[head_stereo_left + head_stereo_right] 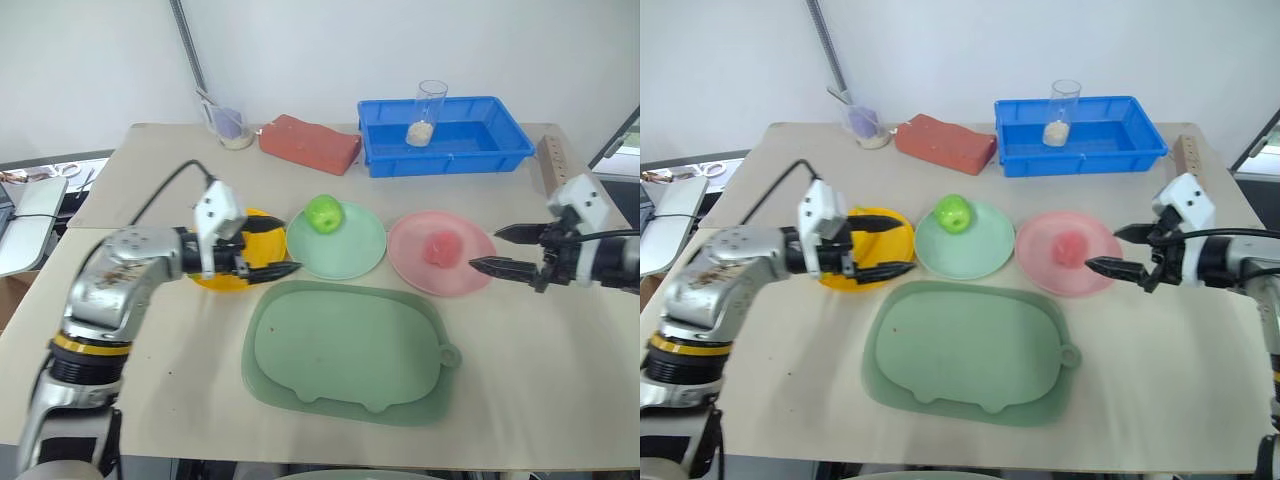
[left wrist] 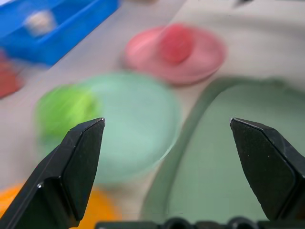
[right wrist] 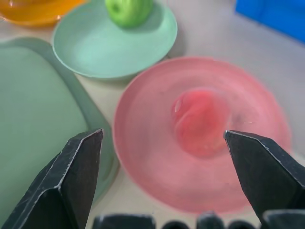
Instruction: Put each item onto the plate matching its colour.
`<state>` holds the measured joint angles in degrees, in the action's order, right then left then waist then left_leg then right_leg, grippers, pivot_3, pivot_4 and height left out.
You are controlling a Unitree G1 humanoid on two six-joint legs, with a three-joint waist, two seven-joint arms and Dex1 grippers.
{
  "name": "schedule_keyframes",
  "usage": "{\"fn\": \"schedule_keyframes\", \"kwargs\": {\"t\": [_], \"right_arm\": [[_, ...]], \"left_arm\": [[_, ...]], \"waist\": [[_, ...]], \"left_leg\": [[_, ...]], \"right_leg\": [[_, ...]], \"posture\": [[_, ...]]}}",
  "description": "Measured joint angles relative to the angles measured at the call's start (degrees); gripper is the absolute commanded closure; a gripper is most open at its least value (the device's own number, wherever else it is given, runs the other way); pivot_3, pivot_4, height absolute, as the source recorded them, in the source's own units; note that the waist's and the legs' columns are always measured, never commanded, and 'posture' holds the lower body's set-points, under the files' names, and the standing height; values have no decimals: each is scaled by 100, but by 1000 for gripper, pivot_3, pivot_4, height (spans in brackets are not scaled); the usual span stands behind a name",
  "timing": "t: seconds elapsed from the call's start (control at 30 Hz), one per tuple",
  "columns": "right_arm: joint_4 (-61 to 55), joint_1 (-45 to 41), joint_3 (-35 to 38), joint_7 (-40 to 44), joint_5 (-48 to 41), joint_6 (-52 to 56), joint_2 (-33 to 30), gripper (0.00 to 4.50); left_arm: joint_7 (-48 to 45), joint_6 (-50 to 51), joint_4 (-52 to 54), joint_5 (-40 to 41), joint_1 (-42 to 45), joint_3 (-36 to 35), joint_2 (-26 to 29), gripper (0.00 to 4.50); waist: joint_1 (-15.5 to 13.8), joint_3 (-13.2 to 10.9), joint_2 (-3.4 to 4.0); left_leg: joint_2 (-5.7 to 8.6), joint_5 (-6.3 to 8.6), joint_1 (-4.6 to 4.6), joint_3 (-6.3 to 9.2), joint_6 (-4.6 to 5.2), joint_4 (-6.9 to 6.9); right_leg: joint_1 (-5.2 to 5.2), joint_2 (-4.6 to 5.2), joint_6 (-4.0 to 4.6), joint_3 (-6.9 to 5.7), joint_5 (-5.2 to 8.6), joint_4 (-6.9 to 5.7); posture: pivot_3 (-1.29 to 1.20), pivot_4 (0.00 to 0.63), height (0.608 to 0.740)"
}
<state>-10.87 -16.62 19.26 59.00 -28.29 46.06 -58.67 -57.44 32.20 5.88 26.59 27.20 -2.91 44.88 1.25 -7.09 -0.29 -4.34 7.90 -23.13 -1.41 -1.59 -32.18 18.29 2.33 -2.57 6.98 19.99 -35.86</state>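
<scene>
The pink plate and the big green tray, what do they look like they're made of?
The pink plate looks like smooth moulded plastic: even pale colour, thin raised rim, soft sheen. The big green tray looks like matte plastic or possibly silicone: dull surface, rounded corners, a small moulded tab at one edge. The look alone cannot settle which.

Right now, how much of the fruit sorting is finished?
The green apple sits on the mint green plate, and the pink peach on the pink plate. Both tools, left tool and right tool, are open and empty. The yellow plate is partly hidden, so I cannot confirm the banana.
</scene>
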Motion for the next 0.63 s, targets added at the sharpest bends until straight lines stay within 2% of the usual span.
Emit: {"fn": "schedule_keyframes", "kwargs": {"t": [0.1, 0.2, 0.3, 0.4, 0.53, 0.63], "right_arm": [[-74, 349, 557, -477, 42, -4, 229, 34], [289, 662, 889, -1381, 535, -661, 839, 34], [952, 674, 983, -2238, 965, -1336, 1433, 34], [1594, 550, 977, -3019, 1366, -1941, 1832, 34], [2388, 131, 953, -4067, 1819, -2793, 2111, 34], [2707, 95, 956, -4483, 1944, -3157, 2208, 34]], "left_arm": [[473, -142, -914, -258, -115, -759, 348, 0], [1230, -687, -2096, -532, -164, -1568, 419, 0], [2031, -1471, -3454, -855, -172, -2031, 417, 0], [2547, -1954, -4125, -986, -242, -2238, 203, 0], [3077, -2350, -4355, -1075, -264, -2235, -321, 0], [3355, -2484, -4469, -1083, -266, -2236, -467, 0]], "waist": [[15, -2, -5], [-5, 4, -11], [-20, 8, -11], [-57, 19, 7], [-80, 23, 4], [-54, 27, -5]], "left_leg": [[-2, 0, 1, 0, 0, 2], [1, 1, 11, -4, -1, 4], [3, 1, 15, -7, -1, 7], [7, -1, 7, -10, -4, 9], [7, -7, 2, -13, -13, 11], [6, -8, 3, -13, -14, 26]], "right_leg": [[3, 0, 1, 0, 0, 1], [19, 7, 0, 0, 1, 8], [22, 12, 1, 1, 0, 2], [29, 17, 1, 1, -1, -2], [31, 17, 1, -2, -2, -9], [9, 15, 1, -1, -2, -9]], "posture": [[0, 150, 740], [0, 150, 740], [0, 150, 740], [0, 150, 740], [0, 150, 740], [0, 150, 740]]}}
